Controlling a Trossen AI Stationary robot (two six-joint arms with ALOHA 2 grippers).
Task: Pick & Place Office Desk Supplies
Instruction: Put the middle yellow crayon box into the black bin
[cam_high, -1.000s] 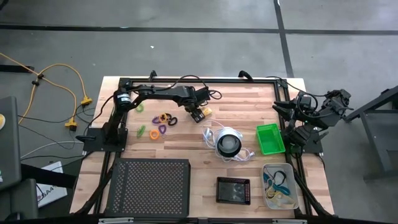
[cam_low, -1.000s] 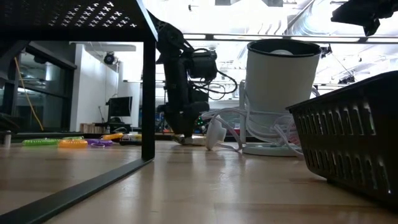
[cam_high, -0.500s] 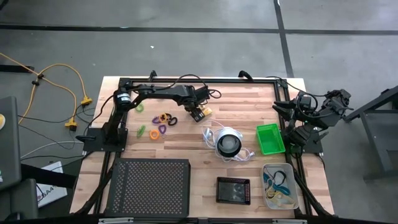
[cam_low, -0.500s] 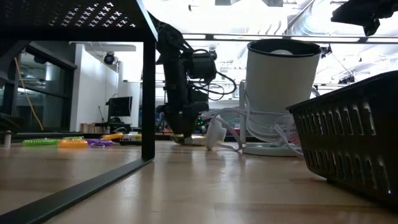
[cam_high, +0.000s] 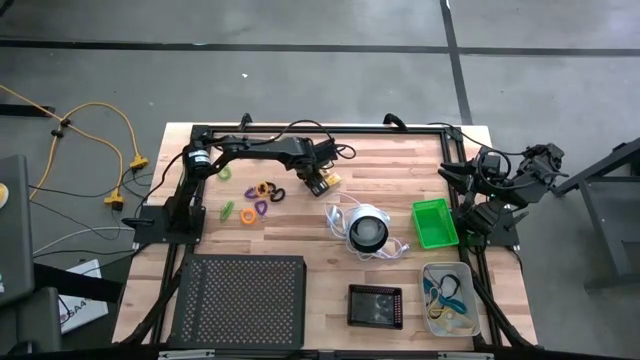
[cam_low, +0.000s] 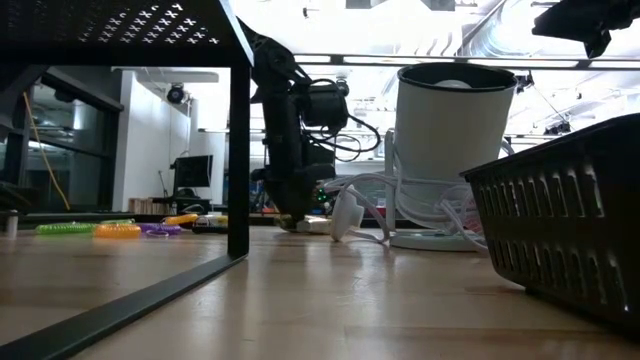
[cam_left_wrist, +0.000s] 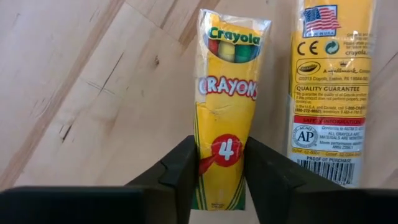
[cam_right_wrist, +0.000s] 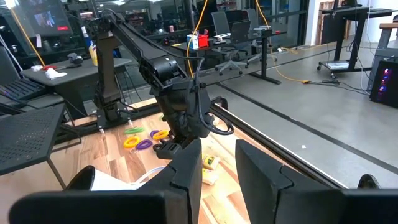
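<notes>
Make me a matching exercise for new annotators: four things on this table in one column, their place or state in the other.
1. crayon pack
2. green tray
3. coloured loops
4. right gripper

a. raised over the table's right side, holding nothing
b. scattered on the wood near the left arm's base
c. between the left gripper's fingers
d. beside the round white-and-black object

1-c, 2-d, 3-b, 4-a

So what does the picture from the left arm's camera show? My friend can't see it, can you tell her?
The left gripper has its two dark fingers on either side of a yellow Crayola crayon pack marked with a 4, lying on the wooden table. A second crayon pack lies beside it, back side up, showing small print and a barcode.
</notes>
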